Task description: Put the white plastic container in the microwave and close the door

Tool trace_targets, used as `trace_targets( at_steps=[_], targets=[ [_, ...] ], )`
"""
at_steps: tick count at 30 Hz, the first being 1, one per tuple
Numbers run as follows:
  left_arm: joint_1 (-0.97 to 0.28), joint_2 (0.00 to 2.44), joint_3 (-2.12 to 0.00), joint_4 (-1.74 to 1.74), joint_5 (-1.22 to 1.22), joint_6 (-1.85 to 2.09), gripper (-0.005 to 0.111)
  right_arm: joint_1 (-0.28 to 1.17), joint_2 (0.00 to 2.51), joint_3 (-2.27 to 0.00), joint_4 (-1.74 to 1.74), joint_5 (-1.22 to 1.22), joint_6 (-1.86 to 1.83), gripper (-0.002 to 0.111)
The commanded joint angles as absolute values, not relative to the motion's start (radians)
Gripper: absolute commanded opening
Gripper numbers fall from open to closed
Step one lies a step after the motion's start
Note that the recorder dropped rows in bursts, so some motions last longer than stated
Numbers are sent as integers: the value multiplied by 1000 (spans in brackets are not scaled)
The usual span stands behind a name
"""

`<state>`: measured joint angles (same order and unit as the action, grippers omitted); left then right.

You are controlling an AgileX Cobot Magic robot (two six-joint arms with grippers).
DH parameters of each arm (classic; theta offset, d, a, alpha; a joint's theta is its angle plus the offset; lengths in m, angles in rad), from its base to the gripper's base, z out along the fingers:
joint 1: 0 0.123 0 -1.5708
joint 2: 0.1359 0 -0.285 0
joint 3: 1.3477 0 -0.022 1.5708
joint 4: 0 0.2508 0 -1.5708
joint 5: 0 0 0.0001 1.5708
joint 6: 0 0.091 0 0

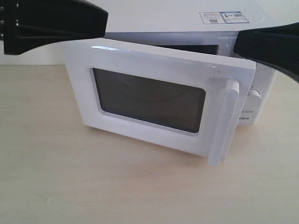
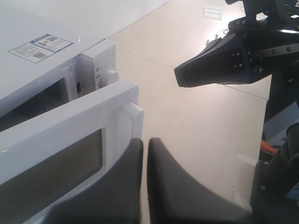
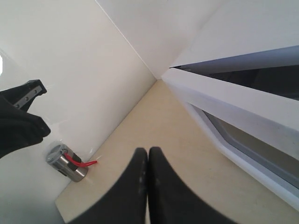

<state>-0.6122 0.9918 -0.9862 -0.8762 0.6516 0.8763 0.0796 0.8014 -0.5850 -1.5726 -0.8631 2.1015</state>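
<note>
The white microwave [image 1: 177, 21] stands on the table with its door [image 1: 149, 100] partly open, swung out toward the front. The door's bar handle [image 1: 226, 121] is at its free edge, next to a round dial [image 1: 254, 95]. My left gripper [image 1: 103, 18] hovers above the door's hinge side and is shut, with nothing between its fingers [image 2: 156, 149]. My right gripper [image 1: 236, 46] hangs above the handle side, also shut and empty [image 3: 147, 154]. The white plastic container is out of view. The dark gap behind the door [image 2: 51, 140] shows nothing of the inside.
The pale wooden table [image 1: 93, 186] spreads in front of the microwave. White walls stand close behind and to the side. A small metal cylinder with a red wire [image 3: 67, 161] lies by the wall. Stickers [image 1: 223, 17] sit on the microwave's top.
</note>
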Motion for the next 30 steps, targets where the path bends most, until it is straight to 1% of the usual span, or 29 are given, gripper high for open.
trace_targets(
  at_steps=[1,9,17,23,27,28,30],
  targets=[
    [-617,987,-987,-871,659,867,4,80,802,-590,-1596,-863,2092,0],
    [-617,987,-987,-871,659,867,4,80,802,-590,-1743,-824,2092,0],
    [-617,987,-987,-871,659,867,4,80,801,-590,-1744,-743,2098,0],
    [-617,987,-987,-871,652,867,4,80,801,-590,-1595,-773,2098,0],
    [-617,987,-987,-871,652,867,4,80,799,-590,-1425,-835,2088,0],
    [-617,987,-987,-871,652,867,4,80,799,-590,-1397,-816,2075,0],
    [-617,987,-987,-871,652,867,4,80,797,-590,-1363,-696,1988,0]
  ],
)
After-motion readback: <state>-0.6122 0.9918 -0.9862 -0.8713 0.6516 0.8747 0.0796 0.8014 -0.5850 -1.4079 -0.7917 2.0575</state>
